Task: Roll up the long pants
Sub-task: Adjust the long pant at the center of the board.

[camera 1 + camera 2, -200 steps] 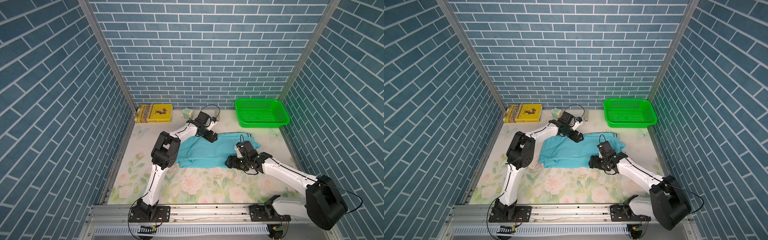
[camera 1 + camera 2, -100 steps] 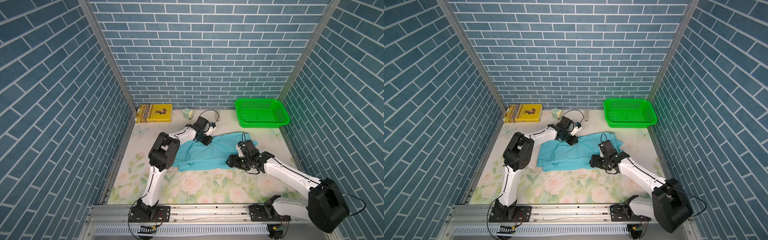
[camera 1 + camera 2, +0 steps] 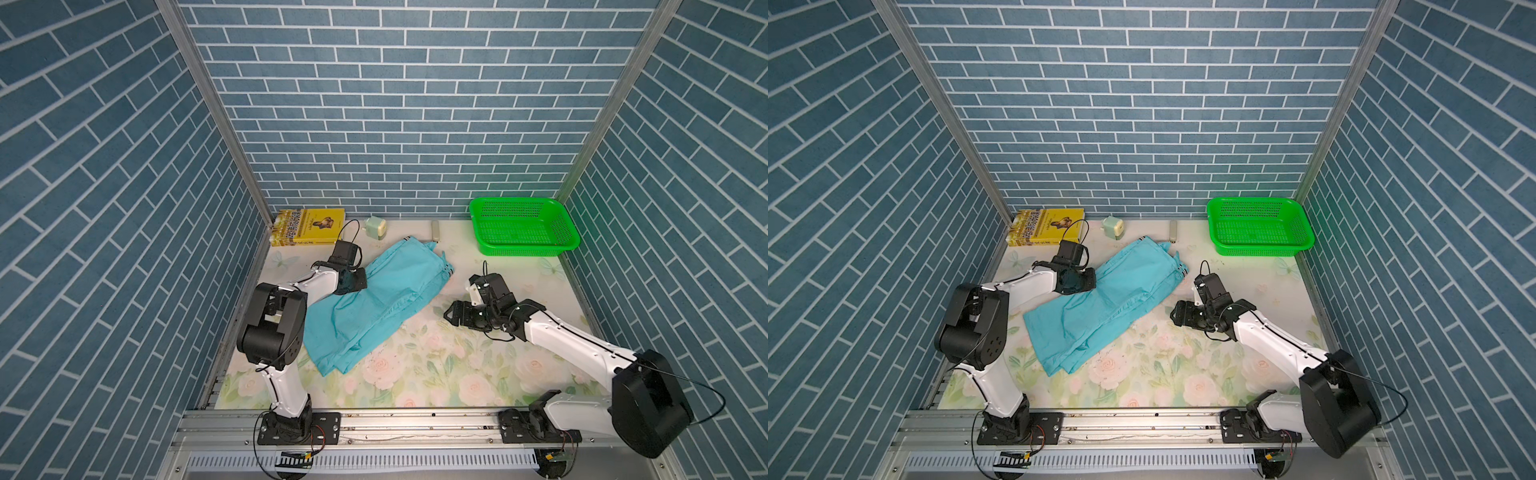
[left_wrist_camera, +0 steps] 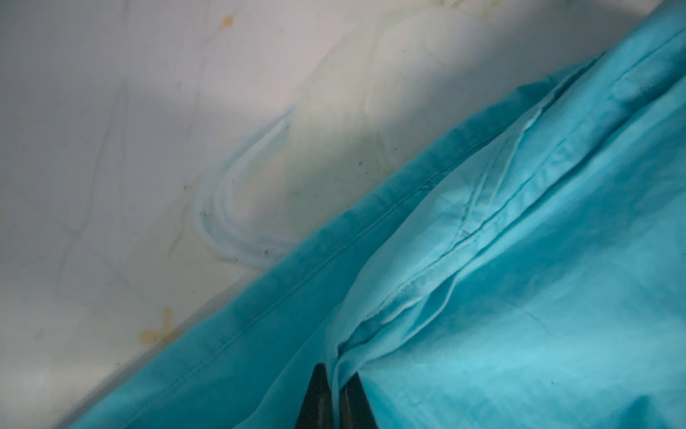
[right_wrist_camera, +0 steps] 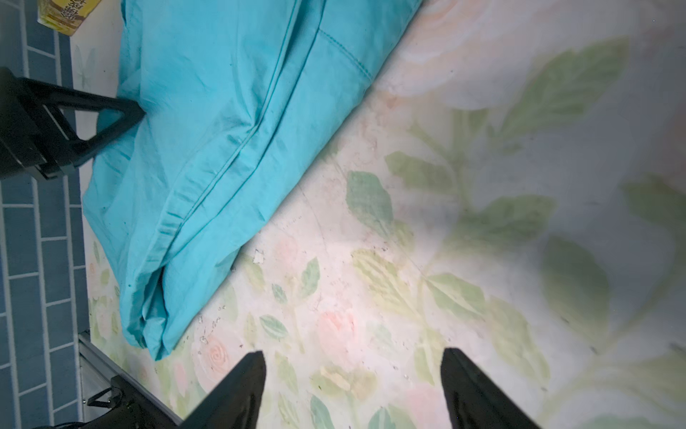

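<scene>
The long pants (image 3: 382,299) (image 3: 1113,299) are turquoise cloth lying folded on a slant across the floral table, with the striped waistband (image 3: 449,272) toward the back. My left gripper (image 3: 359,282) (image 3: 1090,282) is at their left edge. In the left wrist view it (image 4: 337,371) is shut on a pinched fold of the pants (image 4: 519,260). My right gripper (image 3: 451,313) (image 3: 1177,313) hovers to the right of the pants, apart from them. In the right wrist view it (image 5: 352,354) is open over bare table, and the pants (image 5: 208,148) lie beyond it.
A green basket (image 3: 523,226) stands at the back right. A yellow book (image 3: 309,226), a small pale green object (image 3: 375,227) and a small white stick (image 3: 435,230) lie along the back wall. Brick-patterned walls close in three sides.
My left gripper has shut on the pants and pulled them left and forward, so they now lie on a slant. They have slid away from the right gripper, which has hardly moved.
</scene>
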